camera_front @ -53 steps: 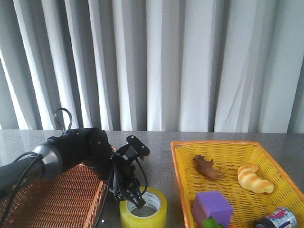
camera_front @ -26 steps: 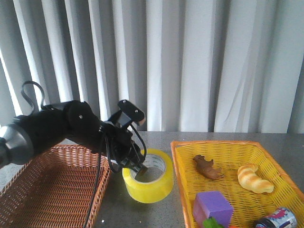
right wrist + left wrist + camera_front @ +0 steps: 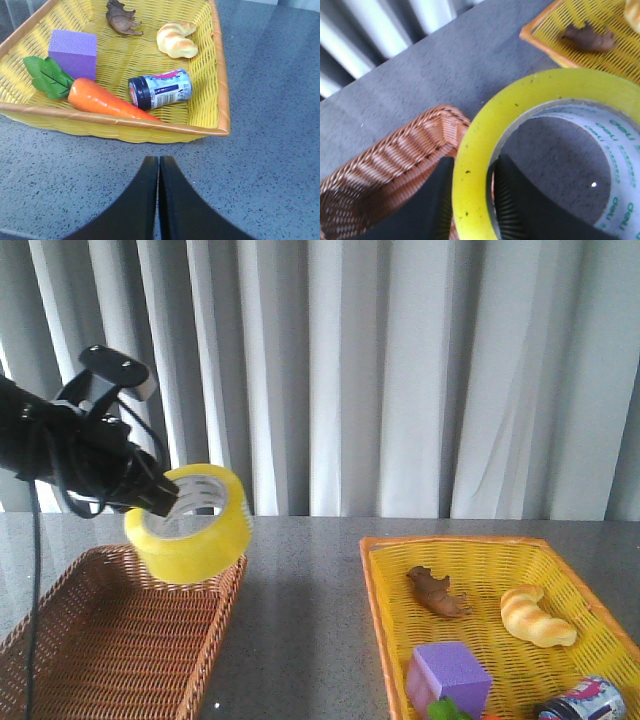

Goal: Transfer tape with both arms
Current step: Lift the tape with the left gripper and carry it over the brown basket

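Observation:
The yellow tape roll [image 3: 190, 525] hangs in the air above the right end of the brown wicker basket [image 3: 110, 640]. My left gripper [image 3: 160, 502] is shut on its wall, one finger inside the white printed core and one outside. In the left wrist view the roll [image 3: 485, 150] takes up the lower right of the frame, pinched between the two black fingers [image 3: 437, 200]. My right gripper [image 3: 158, 165] is shut and empty, low over the grey table in front of the yellow basket [image 3: 210, 100]. The right arm does not show in the front view.
The yellow basket [image 3: 385, 610] at the right holds a purple cube [image 3: 447, 672], a brown toy animal [image 3: 436, 592], a croissant [image 3: 535, 616], a small jar [image 3: 160, 90] and a carrot [image 3: 100, 100]. Grey curtains hang behind the grey table [image 3: 300, 620].
My left arm has lifted the tape roll off the table and carried it up and to the left, over the brown basket's right end.

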Tool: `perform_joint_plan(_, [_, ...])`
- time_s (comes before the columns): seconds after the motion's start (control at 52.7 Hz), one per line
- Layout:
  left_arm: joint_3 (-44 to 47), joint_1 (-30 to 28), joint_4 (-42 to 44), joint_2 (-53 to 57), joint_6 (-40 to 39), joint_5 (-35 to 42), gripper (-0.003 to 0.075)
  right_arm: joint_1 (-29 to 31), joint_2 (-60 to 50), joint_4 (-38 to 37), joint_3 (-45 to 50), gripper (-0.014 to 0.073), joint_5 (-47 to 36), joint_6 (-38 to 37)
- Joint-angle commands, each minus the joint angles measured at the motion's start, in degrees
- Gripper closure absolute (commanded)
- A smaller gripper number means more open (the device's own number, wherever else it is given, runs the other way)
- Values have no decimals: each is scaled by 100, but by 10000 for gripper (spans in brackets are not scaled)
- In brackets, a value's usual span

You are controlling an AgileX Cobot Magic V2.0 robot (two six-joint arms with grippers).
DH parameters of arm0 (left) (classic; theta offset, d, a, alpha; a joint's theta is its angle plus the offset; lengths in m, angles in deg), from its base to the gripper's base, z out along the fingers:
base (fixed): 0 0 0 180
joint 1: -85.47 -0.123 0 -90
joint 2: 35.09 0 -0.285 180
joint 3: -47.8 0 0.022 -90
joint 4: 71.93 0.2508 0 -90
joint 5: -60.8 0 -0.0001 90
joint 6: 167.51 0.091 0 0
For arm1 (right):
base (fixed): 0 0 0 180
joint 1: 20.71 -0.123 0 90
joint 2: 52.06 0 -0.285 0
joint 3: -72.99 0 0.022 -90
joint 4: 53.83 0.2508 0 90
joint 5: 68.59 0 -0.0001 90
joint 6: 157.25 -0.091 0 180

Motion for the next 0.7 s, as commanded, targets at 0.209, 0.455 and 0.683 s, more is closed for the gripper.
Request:
perform_joint_plan(0.209, [497, -751, -87, 250, -122, 403, 727, 28, 51, -42, -147, 599, -323, 9])
perform_joint_plan(0.455, [1275, -1071, 41, 71, -131, 647, 727, 28, 51, -25, -147, 599, -323, 9])
perform_joint_plan(0.683, [1684, -1112, 142, -101, -131, 745, 727, 28, 51, -25, -147, 599, -330, 3])
